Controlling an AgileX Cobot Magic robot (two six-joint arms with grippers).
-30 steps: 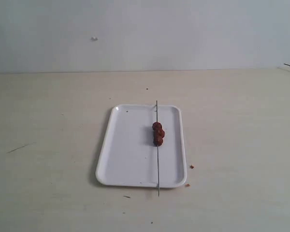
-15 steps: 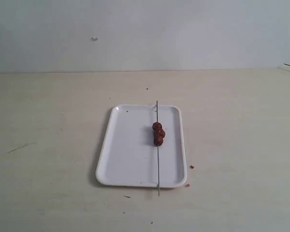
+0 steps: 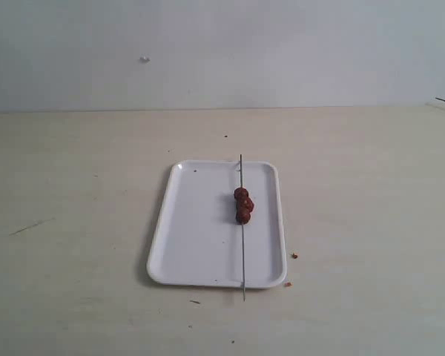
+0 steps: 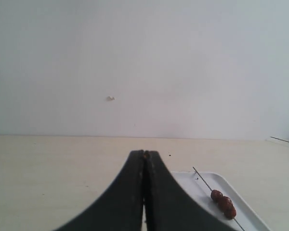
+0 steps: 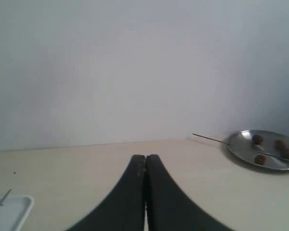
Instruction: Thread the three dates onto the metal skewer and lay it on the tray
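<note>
The white tray (image 3: 208,230) lies in the middle of the table. The thin metal skewer (image 3: 242,252) rests lengthwise on its right half, both ends poking past the rim. Three dark red dates (image 3: 242,205) sit threaded together on it, toward the far end. In the left wrist view the tray (image 4: 202,185), skewer (image 4: 201,176) and dates (image 4: 223,203) show beside my left gripper (image 4: 144,154), which is shut and empty. My right gripper (image 5: 145,158) is shut too, holding nothing, with a tray corner (image 5: 12,207) off to one side. Neither arm shows in the exterior view.
A round metal plate (image 5: 265,149) holding several more dates and another thin skewer stands in the right wrist view, away from the tray. Small brown crumbs (image 3: 294,256) lie on the table by the tray's near right corner. A white wall rises behind the table.
</note>
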